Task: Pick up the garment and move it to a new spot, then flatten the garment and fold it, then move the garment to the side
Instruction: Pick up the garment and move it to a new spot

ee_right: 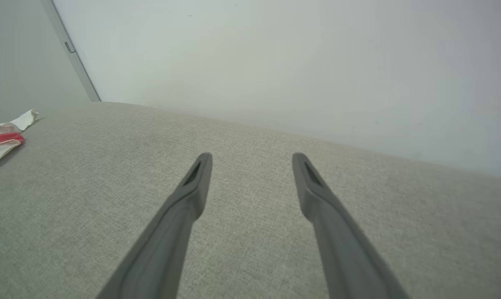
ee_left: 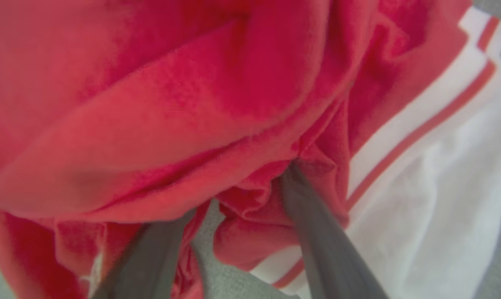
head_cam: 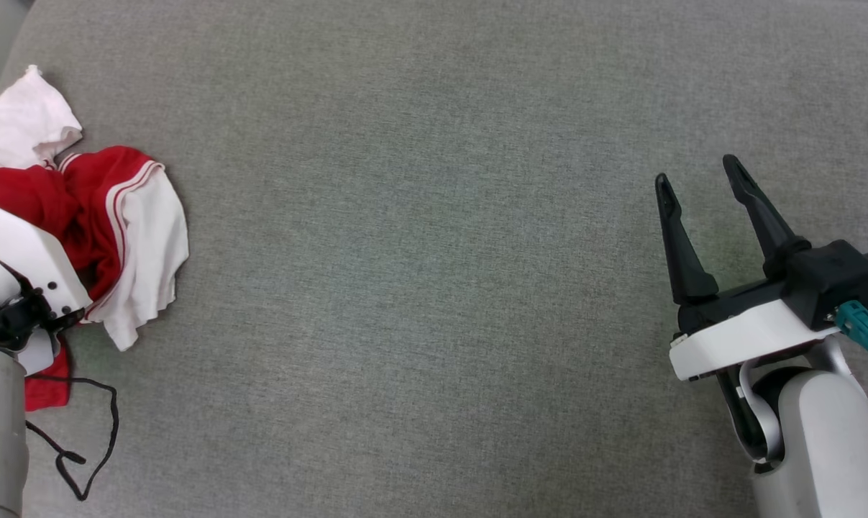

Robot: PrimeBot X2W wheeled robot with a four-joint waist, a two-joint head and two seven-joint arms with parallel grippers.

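Jaws of left gripper (ee_left: 240, 191) amid garment (ee_left: 192, 104)

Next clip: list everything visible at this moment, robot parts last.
garment: one, red with white striped sleeve ends, crumpled at far left of the head view
cable: one, black, looped near the garment
surface: one, grey woven fabric, under everything
wall: one, pale, behind the surface
left gripper: one, dark fingers apart, tips pushed into red folds
right gripper: one, dark fingers open, holding nothing, at right
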